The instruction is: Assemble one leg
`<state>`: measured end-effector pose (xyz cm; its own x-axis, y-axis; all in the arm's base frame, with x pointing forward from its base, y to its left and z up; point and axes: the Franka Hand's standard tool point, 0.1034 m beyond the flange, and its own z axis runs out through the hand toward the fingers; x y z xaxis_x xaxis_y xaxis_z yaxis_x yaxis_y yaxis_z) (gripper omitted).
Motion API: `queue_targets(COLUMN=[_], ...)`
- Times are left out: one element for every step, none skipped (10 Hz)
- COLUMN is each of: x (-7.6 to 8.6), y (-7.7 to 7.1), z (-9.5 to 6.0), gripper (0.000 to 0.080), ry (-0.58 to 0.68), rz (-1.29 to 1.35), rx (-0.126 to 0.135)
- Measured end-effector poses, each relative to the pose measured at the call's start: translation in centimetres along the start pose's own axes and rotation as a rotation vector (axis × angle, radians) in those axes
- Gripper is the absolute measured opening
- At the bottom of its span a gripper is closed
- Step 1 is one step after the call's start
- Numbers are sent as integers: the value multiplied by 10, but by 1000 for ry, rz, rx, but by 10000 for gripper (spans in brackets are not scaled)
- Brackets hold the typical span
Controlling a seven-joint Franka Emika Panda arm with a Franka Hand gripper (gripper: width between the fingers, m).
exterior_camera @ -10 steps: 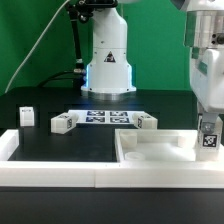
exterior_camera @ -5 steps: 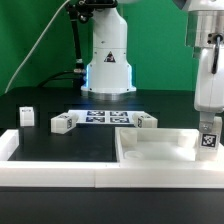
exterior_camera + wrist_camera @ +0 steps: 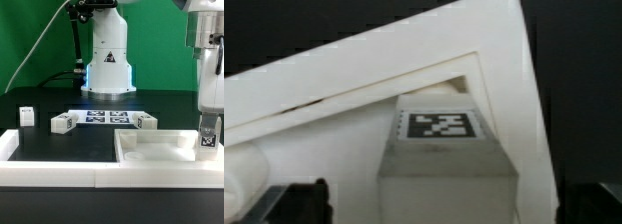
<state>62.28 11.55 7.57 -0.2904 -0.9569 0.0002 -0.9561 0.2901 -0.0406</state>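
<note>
You had the end effector [image 3: 209, 141] spread wide around the tagged leg [image 3: 209, 139], which stood upright in the panel's [image 3: 150, 152] corner at the exterior view's right.

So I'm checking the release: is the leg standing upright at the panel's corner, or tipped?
Upright: the leg stands straight at the white panel's near corner on the exterior view's right, its tag facing out.

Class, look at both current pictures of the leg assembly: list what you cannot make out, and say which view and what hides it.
- Exterior view: the gripper is partly cut off by the picture's right edge.
- Exterior view: the foot of the leg is hidden behind the white panel wall.
- Wrist view: the leg's seating is hidden by its own body.
- Exterior view: the other loose parts' tags are too small to read.
</note>
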Motion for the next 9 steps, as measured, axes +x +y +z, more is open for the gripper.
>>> queue_targets(x=[0,0,0,0,0,0,0,0,0], y=[0,0,0,0,0,0,0,0,0], z=[0,0,0,0,0,0,0,0,0], gripper=[648,648,649,649,649,649,649,649,649], ry=[0,0,0,0,0,0,0,0,0], rz=[0,0,0,0,0,0,0,0,0], rx=[0,0,0,0,0,0,0,0,0])
